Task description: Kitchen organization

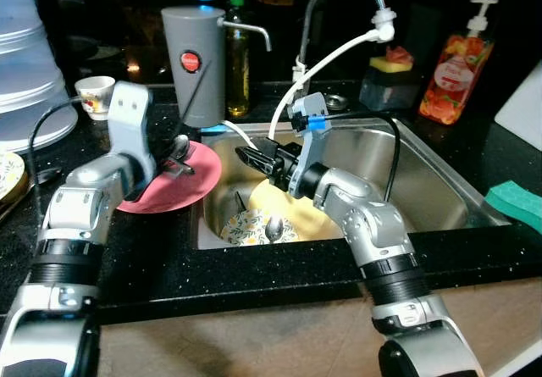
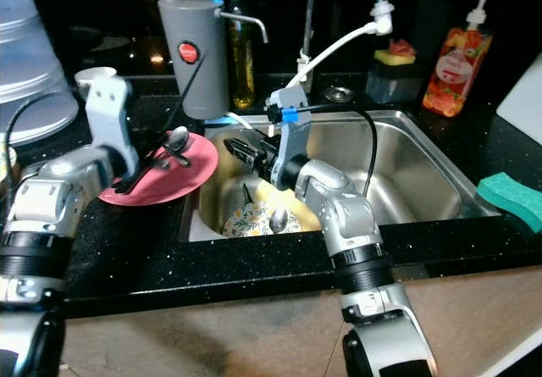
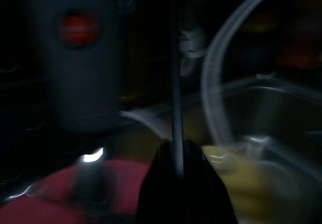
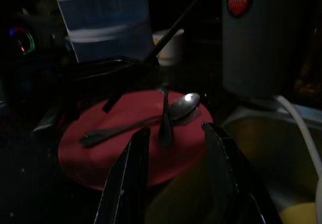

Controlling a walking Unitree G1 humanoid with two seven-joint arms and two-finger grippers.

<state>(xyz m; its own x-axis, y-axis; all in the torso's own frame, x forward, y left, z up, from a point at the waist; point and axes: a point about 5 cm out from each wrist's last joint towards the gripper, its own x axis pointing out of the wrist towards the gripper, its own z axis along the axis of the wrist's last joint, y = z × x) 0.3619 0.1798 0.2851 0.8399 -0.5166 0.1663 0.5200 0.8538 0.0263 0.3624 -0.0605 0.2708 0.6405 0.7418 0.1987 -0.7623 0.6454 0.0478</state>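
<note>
While dim in the head views, right gripper (image 4: 171, 171) fingers apart before spoon (image 4: 183, 105) on red plate (image 4: 100, 158); left gripper (image 1: 174, 161) grip unclear.

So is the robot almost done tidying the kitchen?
Not yet. Spoons already lie on the red plate on the counter beside the sink. The left gripper is at that plate, and the open right gripper hangs over the sink. A flowered plate with a spoon on it still waits in the sink.
</note>
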